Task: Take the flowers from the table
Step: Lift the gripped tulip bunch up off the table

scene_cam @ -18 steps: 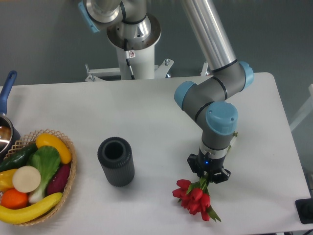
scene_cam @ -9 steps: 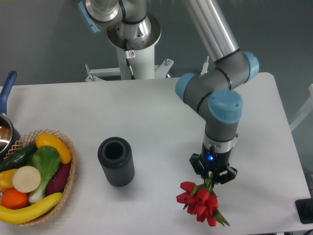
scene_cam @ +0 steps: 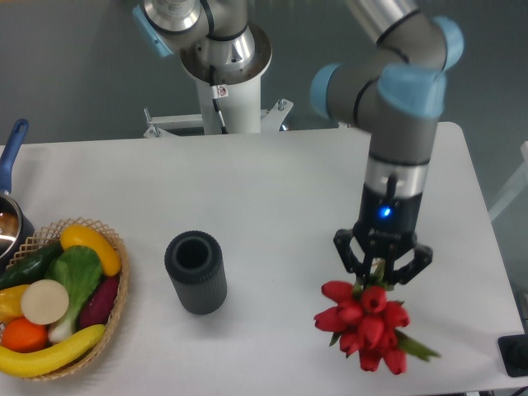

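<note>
Near table (scene_cam: 247, 190) front-right edge: tool (scene_cam: 382, 266) clenched on flowers (scene_cam: 368, 322), bare tabletop around.

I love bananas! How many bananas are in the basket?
1, maybe more hidden: the banana lies along the front edge of the basket, below the other produce.

No readable text, label, brand, number or sign appeared anywhere in the view except the brand name ROBOTIQ on the gripper. The only other mark near the gripper (scene_cam: 381, 271) was a small blue light glowing on the arm's wrist just above it, and it carried no lettering. A small dark tag sat on the robot's white base column, too small to read.
</note>
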You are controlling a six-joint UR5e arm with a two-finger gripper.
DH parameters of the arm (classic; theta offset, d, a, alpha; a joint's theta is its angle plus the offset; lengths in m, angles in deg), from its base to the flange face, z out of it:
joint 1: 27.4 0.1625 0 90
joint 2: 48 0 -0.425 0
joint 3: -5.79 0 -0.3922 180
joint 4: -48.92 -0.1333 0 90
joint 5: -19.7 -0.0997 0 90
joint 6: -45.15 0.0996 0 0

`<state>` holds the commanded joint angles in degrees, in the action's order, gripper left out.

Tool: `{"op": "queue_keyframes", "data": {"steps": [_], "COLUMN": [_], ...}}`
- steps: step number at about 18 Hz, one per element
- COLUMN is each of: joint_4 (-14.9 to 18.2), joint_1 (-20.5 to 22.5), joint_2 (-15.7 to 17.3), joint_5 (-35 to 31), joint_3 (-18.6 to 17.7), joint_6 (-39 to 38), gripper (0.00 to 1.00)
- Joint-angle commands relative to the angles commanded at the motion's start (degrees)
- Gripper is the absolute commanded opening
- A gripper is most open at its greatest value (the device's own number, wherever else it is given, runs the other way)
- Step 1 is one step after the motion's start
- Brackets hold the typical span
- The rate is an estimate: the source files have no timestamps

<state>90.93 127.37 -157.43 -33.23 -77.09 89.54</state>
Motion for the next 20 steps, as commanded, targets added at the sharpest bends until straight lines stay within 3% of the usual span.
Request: {"op": "queue_keyframes", "data": {"steps": [11, 20], "joint_4": [-0.09, 0.0], "joint_1": [4.93, 5.37], "joint_2": [1.94, 1.94], "joint_5": [17.68, 17.95], "joint_3": [-0.09, -0.35], "joint_6": [-4.84, -5.54], "gripper": [0.23, 0.23]}}
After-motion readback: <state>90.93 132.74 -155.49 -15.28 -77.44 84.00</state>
